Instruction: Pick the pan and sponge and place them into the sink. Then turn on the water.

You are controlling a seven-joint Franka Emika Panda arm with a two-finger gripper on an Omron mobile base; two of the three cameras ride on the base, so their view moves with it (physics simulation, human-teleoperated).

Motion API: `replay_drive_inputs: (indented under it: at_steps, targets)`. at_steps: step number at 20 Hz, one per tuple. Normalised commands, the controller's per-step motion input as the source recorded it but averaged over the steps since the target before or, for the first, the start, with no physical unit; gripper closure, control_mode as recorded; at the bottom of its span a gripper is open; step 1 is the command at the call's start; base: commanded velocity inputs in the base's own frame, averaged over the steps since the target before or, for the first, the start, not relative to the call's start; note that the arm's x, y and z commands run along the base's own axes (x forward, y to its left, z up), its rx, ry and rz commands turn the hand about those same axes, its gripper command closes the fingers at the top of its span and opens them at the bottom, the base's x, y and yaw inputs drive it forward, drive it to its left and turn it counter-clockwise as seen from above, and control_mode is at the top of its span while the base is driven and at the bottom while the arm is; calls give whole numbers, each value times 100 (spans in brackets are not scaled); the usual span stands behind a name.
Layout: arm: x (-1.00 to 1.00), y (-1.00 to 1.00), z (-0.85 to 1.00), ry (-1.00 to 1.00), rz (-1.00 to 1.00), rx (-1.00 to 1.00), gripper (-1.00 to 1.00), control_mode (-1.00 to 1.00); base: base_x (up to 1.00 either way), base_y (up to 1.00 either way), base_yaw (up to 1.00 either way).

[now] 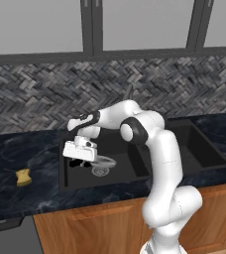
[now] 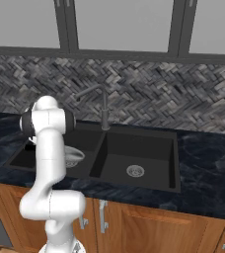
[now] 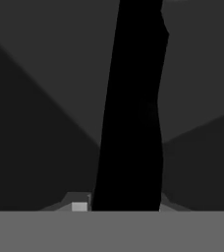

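**Claw low in the wide basin, pan at the drain, sponge on the counter**

The white arm bends forward and down into the sink (image 1: 135,163), and the claw (image 1: 78,162) hangs low over the left part of the wider basin. In the left base view the white hand sits just above the basin floor, with the pan's black handle between its grey fingers. The pan (image 1: 104,162) hangs tilted in this basin, held by its handle in the claw, and its rim is over the round silver drain (image 1: 100,170). In the right base view the pan (image 2: 75,155) shows partly behind the arm. In the hand view the black handle fills the middle, between the fingers.

The sponge (image 1: 24,176) lies on the dark counter (image 1: 16,154), left of the sink and well apart from the claw. The faucet (image 2: 103,106) stands behind the wall between the two basins. The other basin has its own drain (image 2: 135,171).
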Motion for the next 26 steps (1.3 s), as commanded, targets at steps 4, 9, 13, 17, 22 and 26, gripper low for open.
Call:
replay_drive_inputs:
  at_steps: [4, 9, 13, 17, 22, 26]
  targets:
    - [16, 0, -54, 10, 0, 0, -100, -100, 0, 0, 0]
    - [2, 0, -14, 1, 0, 0, -100, -100, 0, 0, 0]
    - [0, 0, 0, 0, 0, -1, -100, -100, 0, 0, 0]
    - [0, 0, 4, 0, 0, 0, -100, -100, 0, 0, 0]
    - [-3, 0, 22, 0, 0, 0, -100, -100, 0, 0, 0]
    - [-12, 0, 35, 0, 0, 0, -100, -100, 0, 0, 0]
